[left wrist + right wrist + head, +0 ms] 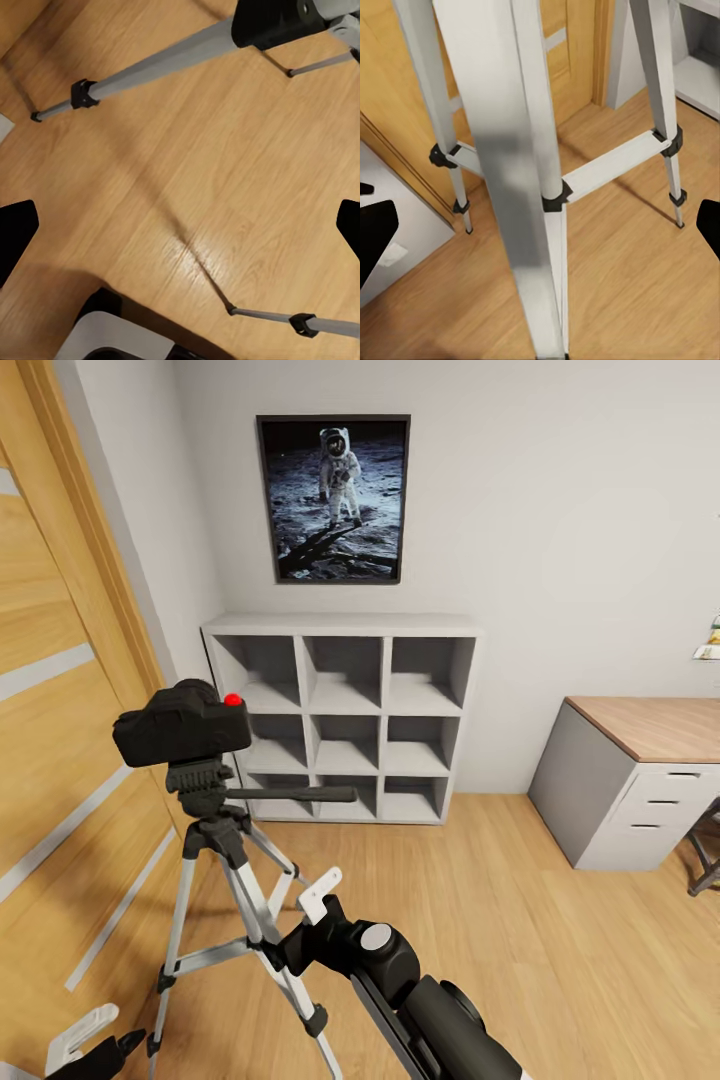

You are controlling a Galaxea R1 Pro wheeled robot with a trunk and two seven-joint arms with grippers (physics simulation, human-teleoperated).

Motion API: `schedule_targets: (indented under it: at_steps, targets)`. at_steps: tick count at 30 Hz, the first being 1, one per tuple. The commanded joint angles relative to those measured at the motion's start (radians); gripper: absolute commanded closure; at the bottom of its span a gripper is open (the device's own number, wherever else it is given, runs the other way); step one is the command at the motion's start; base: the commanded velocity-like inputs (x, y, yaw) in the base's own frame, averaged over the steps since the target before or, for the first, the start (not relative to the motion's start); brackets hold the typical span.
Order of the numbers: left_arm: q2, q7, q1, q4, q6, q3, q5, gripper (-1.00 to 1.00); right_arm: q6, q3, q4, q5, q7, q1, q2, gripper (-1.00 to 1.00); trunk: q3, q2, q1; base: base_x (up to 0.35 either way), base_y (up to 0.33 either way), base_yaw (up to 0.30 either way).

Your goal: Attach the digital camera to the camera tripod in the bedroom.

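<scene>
The digital camera (182,725), matte black with a red button, sits on the head of the camera tripod (225,860), whose pan handle points right. The tripod stands on the plank floor beside the wooden door. My right gripper (320,895) hangs low, just right of the tripod's legs, and is open and empty. In the right wrist view the silver tripod legs (510,150) are close in front of the open right gripper (540,229). My left gripper (85,1035) is well above the floor, left of the tripod. It is open (180,229), and a tripod leg (165,64) crosses the floor ahead of it.
A white cube shelf (345,715) stands against the back wall under an astronaut poster (333,498). The wooden door (50,710) runs along the left. A grey desk with drawers (640,780) and part of a chair (705,860) are at the right.
</scene>
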Motion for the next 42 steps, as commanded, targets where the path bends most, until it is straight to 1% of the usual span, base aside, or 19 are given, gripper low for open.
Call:
schedule_targets:
  at_steps: [1,8,12,19,31,42]
  targets:
    - [-0.001,0.004,-0.003,-0.002,-0.008,-0.007,0.003,-1.00,0.006,0.000,-0.001,-0.005,-0.001,-0.001,0.000,-1.00,-0.002,-0.002,0.001,-0.014,-0.032,0.000]
    - [-0.008,0.004,-0.003,0.004,-0.008,-0.007,0.003,-1.00,0.005,0.002,-0.001,-0.005,-0.002,0.000,0.000,-1.00,-0.002,-0.002,0.001,-0.022,-0.014,0.000]
    - [-0.008,0.004,-0.003,0.005,-0.008,-0.007,0.004,-1.00,0.005,0.002,-0.001,-0.005,-0.003,0.000,0.001,-1.00,-0.002,-0.002,0.001,-0.150,-0.032,0.000]
    - [-0.010,0.003,-0.003,0.011,-0.006,-0.007,0.004,-1.00,0.006,0.006,0.004,-0.004,-0.003,0.000,0.002,-1.00,-0.002,-0.002,0.001,-0.279,-0.108,0.000]
    - [-0.010,0.004,-0.003,0.013,-0.005,-0.005,0.003,-1.00,0.004,0.005,0.005,-0.001,-0.003,-0.001,0.002,-1.00,-0.002,-0.002,0.001,-0.272,-0.190,0.000]
    - [-0.017,0.006,-0.003,0.013,-0.003,-0.004,0.003,-1.00,0.005,0.003,0.002,0.000,-0.003,-0.001,0.002,-1.00,-0.002,-0.002,0.001,-0.048,-0.044,0.000]
